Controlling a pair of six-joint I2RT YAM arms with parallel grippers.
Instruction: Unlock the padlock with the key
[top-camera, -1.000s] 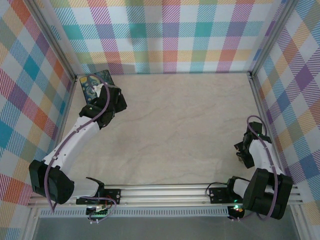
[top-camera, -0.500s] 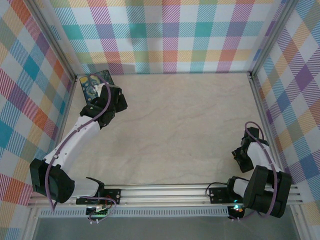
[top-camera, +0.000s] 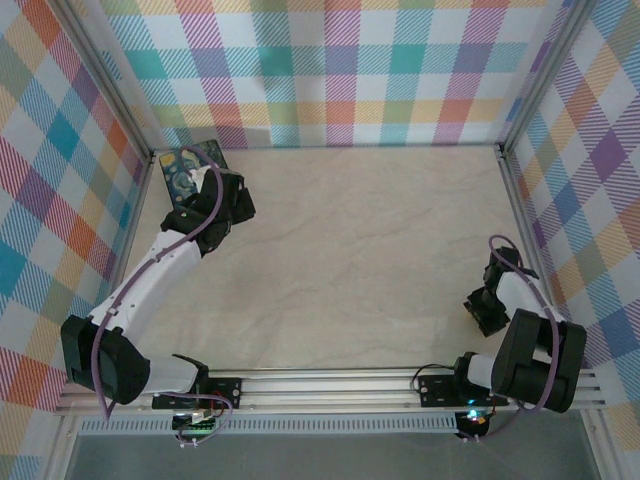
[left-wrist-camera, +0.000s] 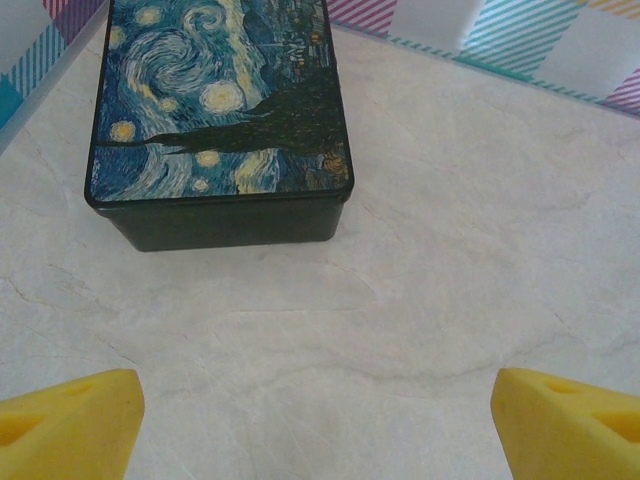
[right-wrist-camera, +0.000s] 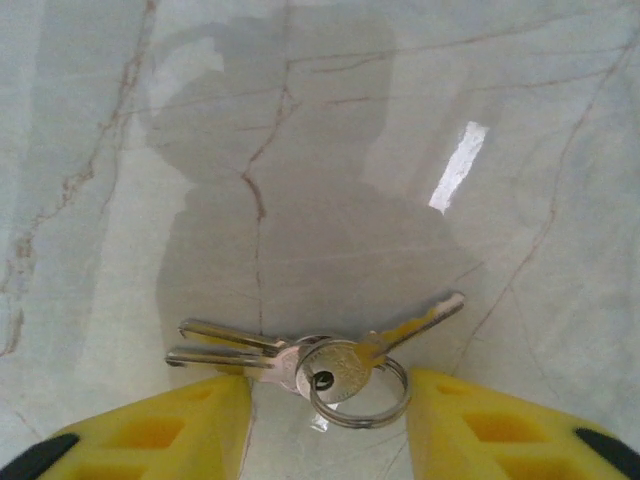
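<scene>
Three ringed keys (right-wrist-camera: 335, 362) lie on the table (right-wrist-camera: 400, 120) between the half-open right hand's (right-wrist-camera: 330, 385) jaws, ungripped.

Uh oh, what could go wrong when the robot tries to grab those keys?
The keys lie flat on the smooth table, so the right gripper might slide them away instead of pinching them. Also, several keys fan out from one ring; grabbing the bunch could leave the wrong one sticking out, or all of them dangling. The left gripper hangs open close to the painted box and could bump it.
</scene>
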